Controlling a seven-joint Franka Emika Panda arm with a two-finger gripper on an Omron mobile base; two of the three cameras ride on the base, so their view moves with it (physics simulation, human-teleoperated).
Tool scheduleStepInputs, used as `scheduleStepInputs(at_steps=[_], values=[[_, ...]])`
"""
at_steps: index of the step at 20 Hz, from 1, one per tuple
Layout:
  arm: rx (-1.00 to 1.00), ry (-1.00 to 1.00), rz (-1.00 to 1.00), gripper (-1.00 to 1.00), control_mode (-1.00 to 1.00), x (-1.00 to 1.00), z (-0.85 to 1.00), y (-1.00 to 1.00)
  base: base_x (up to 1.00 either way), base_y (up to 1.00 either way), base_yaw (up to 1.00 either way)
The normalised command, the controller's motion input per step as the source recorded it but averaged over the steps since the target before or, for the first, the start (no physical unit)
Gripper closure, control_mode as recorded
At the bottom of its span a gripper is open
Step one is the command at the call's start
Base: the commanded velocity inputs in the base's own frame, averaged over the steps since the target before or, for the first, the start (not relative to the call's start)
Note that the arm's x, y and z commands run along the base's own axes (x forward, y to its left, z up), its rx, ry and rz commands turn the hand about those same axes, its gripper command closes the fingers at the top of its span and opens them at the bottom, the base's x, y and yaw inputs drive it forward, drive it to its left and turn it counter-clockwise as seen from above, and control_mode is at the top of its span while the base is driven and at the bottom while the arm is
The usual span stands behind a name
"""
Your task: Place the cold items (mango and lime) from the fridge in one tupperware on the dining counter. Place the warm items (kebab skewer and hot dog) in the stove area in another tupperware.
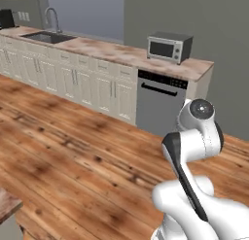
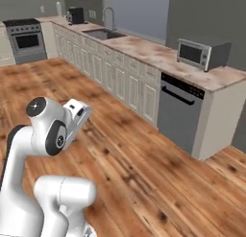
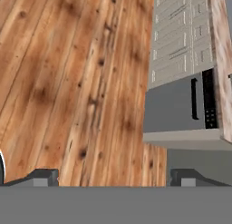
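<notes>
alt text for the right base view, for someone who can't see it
The white robot arm stands folded over a wooden floor, facing a marbled counter with cream cabinets, a dishwasher, a microwave and a sink; a stove stands far left.

A steel microwave point(image 1: 168, 47) sits on the marbled counter point(image 1: 116, 52) above a grey dishwasher point(image 1: 159, 102); sink point(image 1: 47, 37) farther along.
</notes>
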Motion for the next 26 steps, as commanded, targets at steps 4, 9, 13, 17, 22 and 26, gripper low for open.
scheduleStepInputs(at_steps=[4, 9, 13, 17, 22, 26], values=[[0.0, 0.0, 0.0, -1.0, 1.0, 0.0, 0.0, 0.0, 1.0, -0.28, 0.53], [0.0, 0.0, 0.0, -1.0, 1.0, 0.0, 0.0, 0.0, 1.0, -0.21, 0.48], [0.0, 0.0, 0.0, -1.0, 1.0, 0.0, 0.0, 0.0, 1.0, -0.09, 0.39], [0.0, 0.0, 0.0, -1.0, 1.0, 0.0, 0.0, 0.0, 1.0, 0.0, 0.28], [0.0, 0.0, 0.0, -1.0, 1.0, 0.0, 0.0, 0.0, 1.0, 0.0, 0.13], [0.0, 0.0, 0.0, -1.0, 1.0, 0.0, 0.0, 0.0, 1.0, 0.0, 0.01]])
